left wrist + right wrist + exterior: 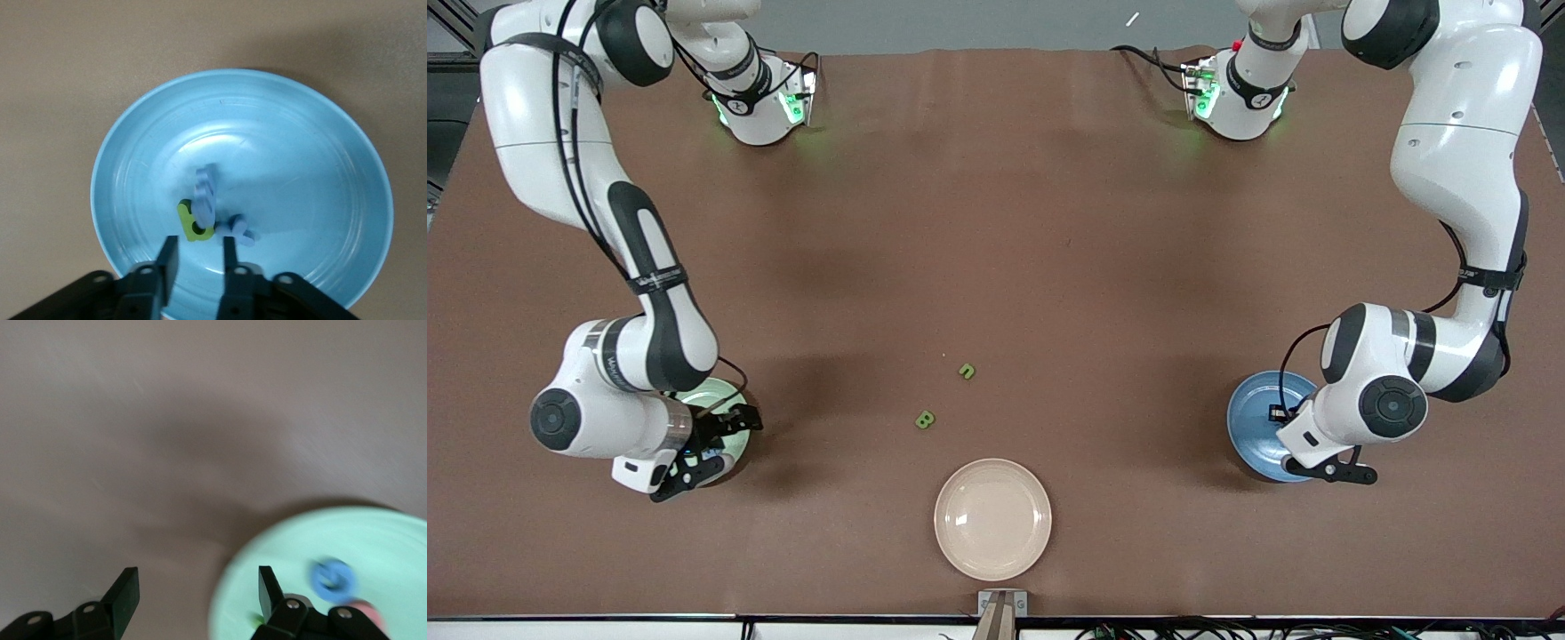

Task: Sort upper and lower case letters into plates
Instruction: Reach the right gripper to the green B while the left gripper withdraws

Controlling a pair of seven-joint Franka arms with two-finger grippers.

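My left gripper (pixel 1279 414) hangs over the blue plate (pixel 1249 418), open, with nothing between its fingers. In the left wrist view that gripper (pixel 198 257) is just above the blue plate (pixel 300 133), which holds a green letter (pixel 193 225) and two blue letters (pixel 205 193), one tilted up on edge. My right gripper (pixel 727 428) is at the edge of the mint green plate (pixel 703 391), wide open (pixel 197 587) and empty. The mint plate (pixel 373 540) holds a blue letter (pixel 332 579) and a pink one (pixel 363 610). A green n (pixel 967 371) and a green B (pixel 925 420) lie on the table between the plates.
A cream-beige plate (pixel 992 518) sits near the table's front edge, nearer to the front camera than the green B. The brown table top (pixel 996 222) stretches toward the arm bases.
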